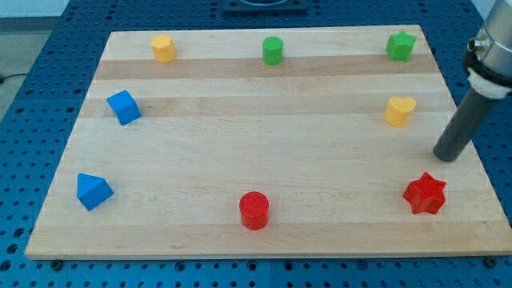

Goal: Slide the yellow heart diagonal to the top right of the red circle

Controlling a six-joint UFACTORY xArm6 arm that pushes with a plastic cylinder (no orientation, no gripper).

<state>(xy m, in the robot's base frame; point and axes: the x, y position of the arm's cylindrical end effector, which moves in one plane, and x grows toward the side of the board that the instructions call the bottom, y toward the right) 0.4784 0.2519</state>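
Currently my tip [446,154], a bare rod with no jaws to open or close, is hovering right of the yellow heart [400,110], which is sitting far right of the red circle [254,210]. Pushing off-centre risks spinning it away, or clipping the nearby red star [425,194].

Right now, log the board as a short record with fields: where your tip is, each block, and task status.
tip: my tip sits at the view's right, below-right of the yellow heart, above the red star, touching neither
red circle: bottom centre
greens: green cylinder top centre, green star top right
blues: blue cube left, blue wedge lower left
other yellow: yellow block top left
status: heart up-right of circle, far off
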